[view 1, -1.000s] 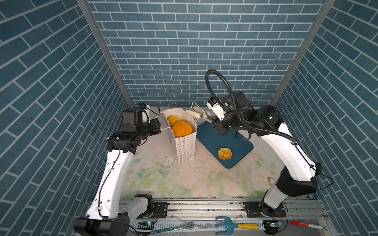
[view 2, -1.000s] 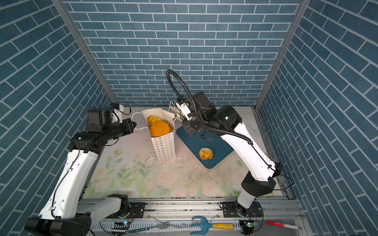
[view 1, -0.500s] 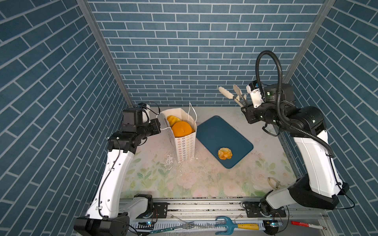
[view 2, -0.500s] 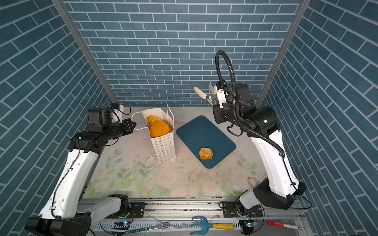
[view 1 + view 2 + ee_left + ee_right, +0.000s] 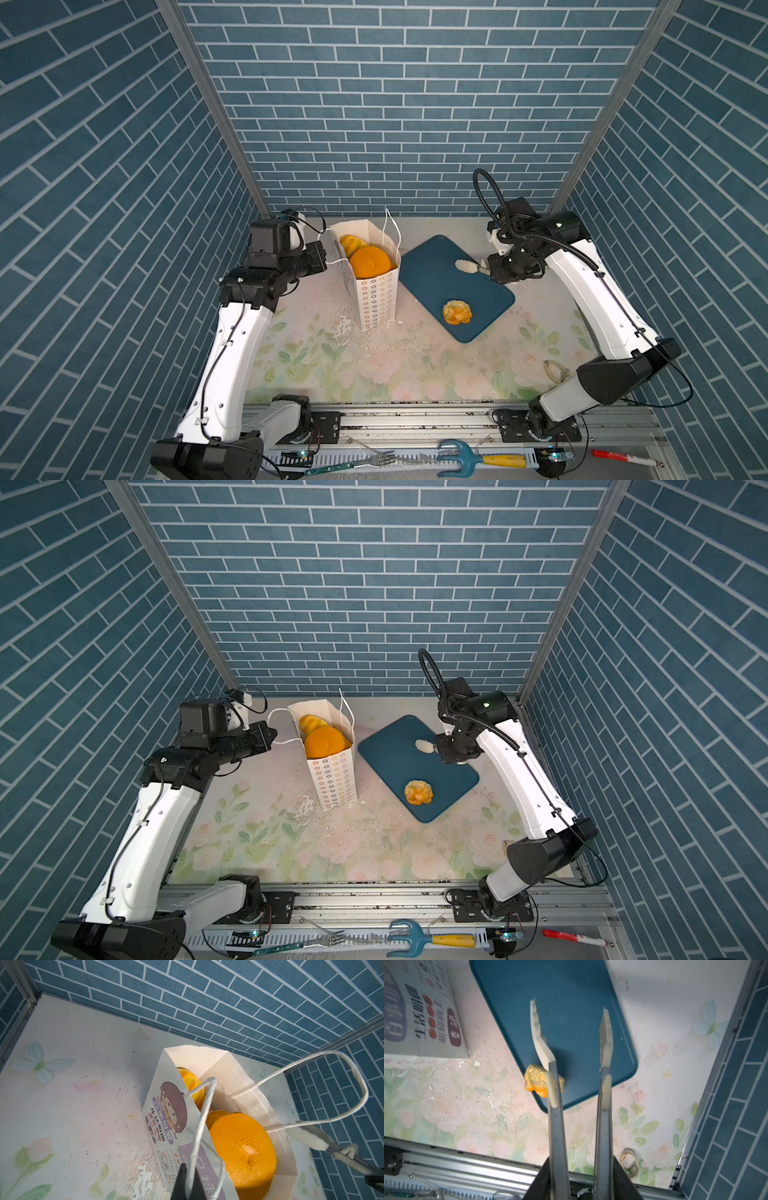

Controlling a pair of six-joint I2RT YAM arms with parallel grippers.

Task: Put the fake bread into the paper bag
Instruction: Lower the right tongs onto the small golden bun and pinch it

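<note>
My left gripper (image 5: 190, 1186) has its jaws together on one cord handle (image 5: 204, 1118) of the paper bag (image 5: 374, 299), which stands upright with its mouth open. My right gripper (image 5: 580, 1178) is clamped on the tongs (image 5: 556, 1126). Their blades stand apart with nothing between them.

Findings:
- In the bag: a thick round cake (image 5: 370, 261) near the rim and another piece (image 5: 352, 243) behind it. Anything deeper is hidden.
- Outstanding: one knotted bun (image 5: 457, 312) lies on the blue board (image 5: 436, 266), near its front corner. The blades hang over the board's far part, clear of the bun.

Assessment: the task is largely complete. As far as I can see, only the bun is left to pick up and drop in.
</note>
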